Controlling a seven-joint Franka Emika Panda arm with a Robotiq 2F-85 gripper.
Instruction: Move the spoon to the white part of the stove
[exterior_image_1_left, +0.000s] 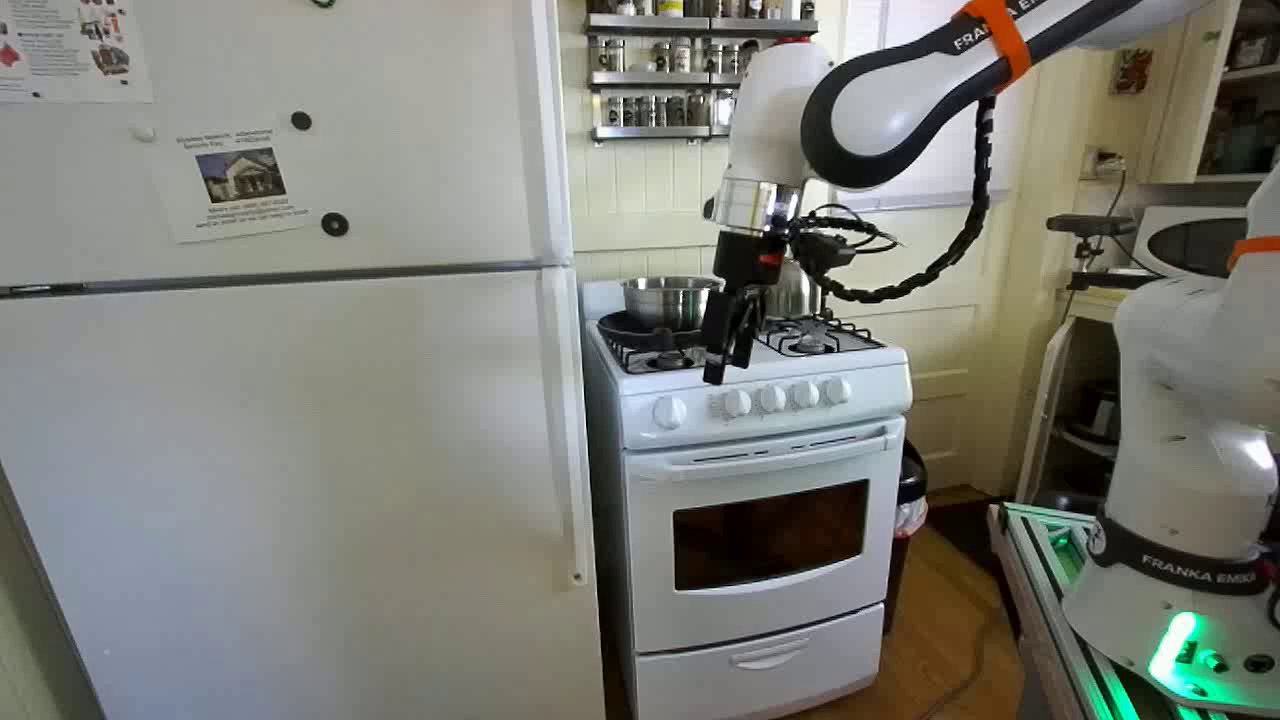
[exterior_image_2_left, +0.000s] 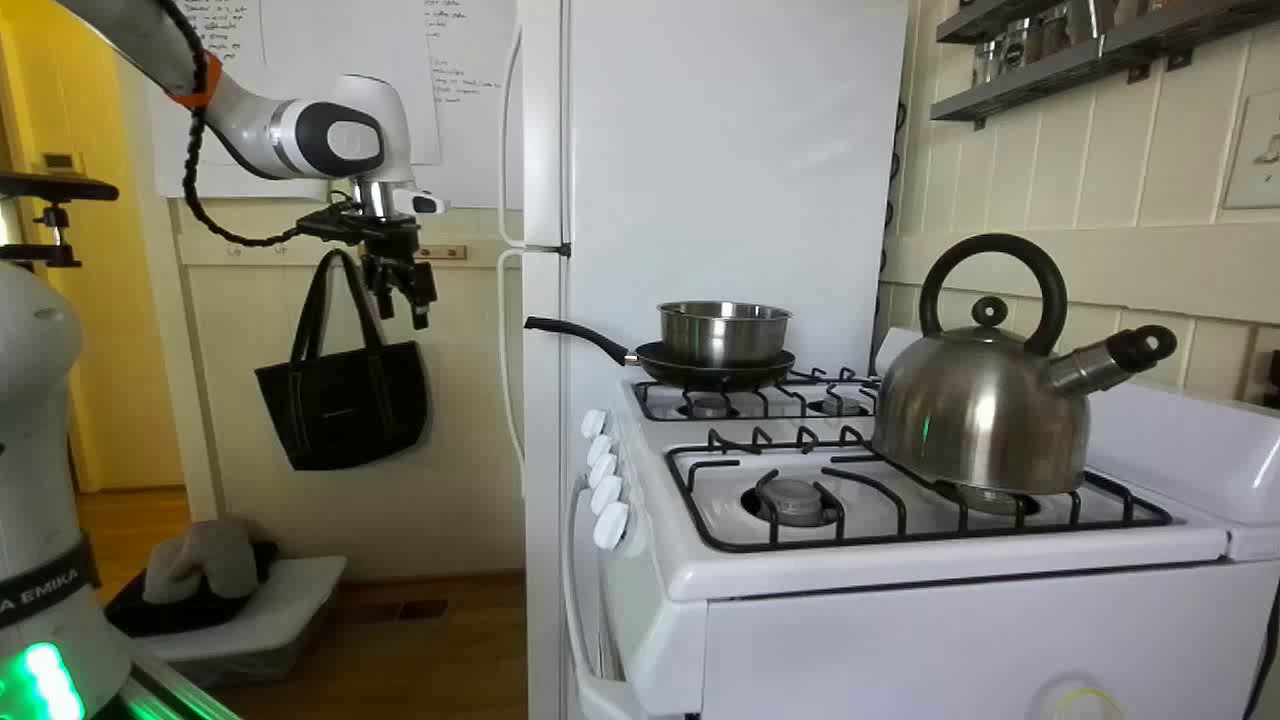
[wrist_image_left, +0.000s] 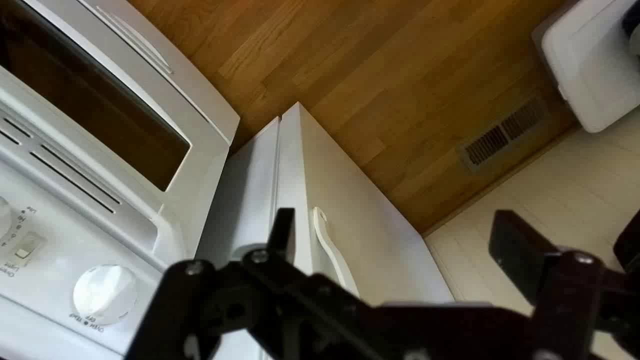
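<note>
No spoon shows in any view; the inside of the steel pot (exterior_image_2_left: 724, 335) is mostly hidden. The white part of the stove (exterior_image_2_left: 655, 515) is the enamel around and between the black burner grates; its front strip also shows in an exterior view (exterior_image_1_left: 650, 383). My gripper (exterior_image_1_left: 727, 368) points down in the air in front of the stove, higher than its top in an exterior view (exterior_image_2_left: 403, 315). In the wrist view its two black fingers (wrist_image_left: 397, 232) are wide apart with nothing between them. Fridge and wall show behind that gap.
The pot sits on a black pan (exterior_image_2_left: 700, 375) whose handle sticks out past the stove's front. A kettle (exterior_image_2_left: 985, 410) stands on the back burner. The tall white fridge (exterior_image_1_left: 300, 450) stands beside the stove. Knobs (exterior_image_1_left: 772, 398) line the stove front. A black bag (exterior_image_2_left: 345, 405) hangs on the wall.
</note>
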